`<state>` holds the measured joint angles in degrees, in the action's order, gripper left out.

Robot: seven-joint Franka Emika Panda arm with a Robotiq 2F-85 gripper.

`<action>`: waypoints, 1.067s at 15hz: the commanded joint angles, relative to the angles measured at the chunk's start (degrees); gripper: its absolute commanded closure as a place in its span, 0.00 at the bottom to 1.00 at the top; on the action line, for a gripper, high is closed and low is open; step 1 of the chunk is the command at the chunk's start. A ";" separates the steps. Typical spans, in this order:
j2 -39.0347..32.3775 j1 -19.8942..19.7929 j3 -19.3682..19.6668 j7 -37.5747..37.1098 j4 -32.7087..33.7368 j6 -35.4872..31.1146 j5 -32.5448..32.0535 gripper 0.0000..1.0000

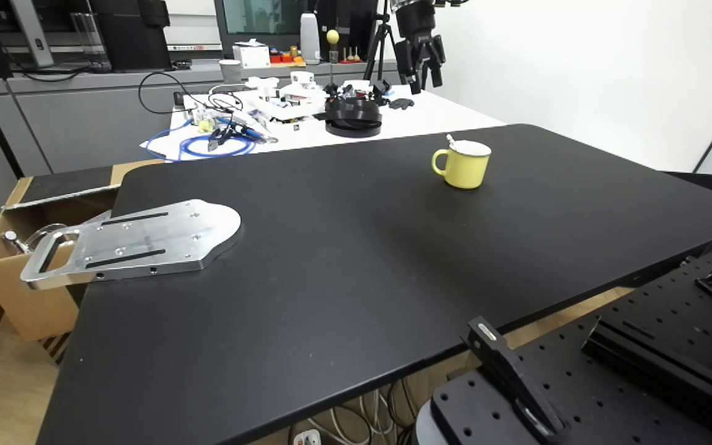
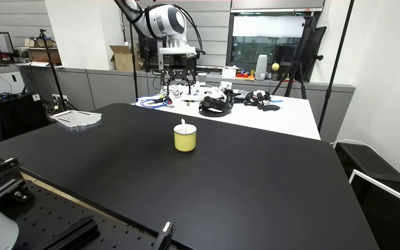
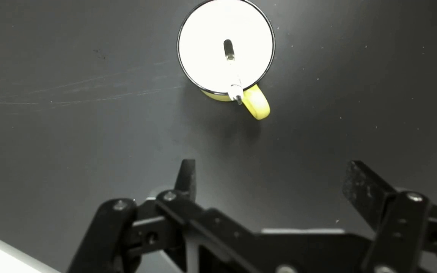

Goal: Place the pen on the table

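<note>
Plainly, the pen (image 3: 236, 91) is inside the yellow mug (image 1: 466, 172), its dark end down within and its whitish end leaning out over the rim, just beside the handle. The mug stands upright on the black table (image 1: 331, 278), its wall and rim closing round the pen's lower part. The gripper (image 3: 271, 163) has its jaws spread wide, tabletop showing between the fingertips; the mug lies past the tips, apart from them.

A silver metal plate (image 1: 164, 238) rests at an edge of the table, well apart from the mug, its handle reaching past the edge over an open cardboard box (image 1: 31, 300). Along another edge sits a black board (image 1: 615, 402) full of holes. A white table (image 2: 283, 121) carries blue cable (image 1: 214, 155), black rings (image 1: 354, 117) and jumbled white parts (image 1: 297, 102). Behind it, in an exterior view, a tripod (image 2: 296, 65) stands near a yellow ball (image 2: 275, 66). The pale strip (image 2: 266, 10) above the window bears red marks, and a black cabinet (image 2: 23, 113) wears a pale label (image 2: 36, 97); both too small to read.
</note>
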<state>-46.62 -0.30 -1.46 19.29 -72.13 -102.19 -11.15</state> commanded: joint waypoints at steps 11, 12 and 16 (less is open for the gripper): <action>-1.19 -1.89 0.62 0.02 -2.57 1.70 0.00 0.00; -1.19 -1.87 0.62 0.02 -2.57 1.74 0.00 0.00; -1.19 -1.86 0.62 0.02 -2.57 1.76 0.00 0.00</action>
<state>-47.74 -2.19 -0.88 19.30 -74.87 -100.57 -11.18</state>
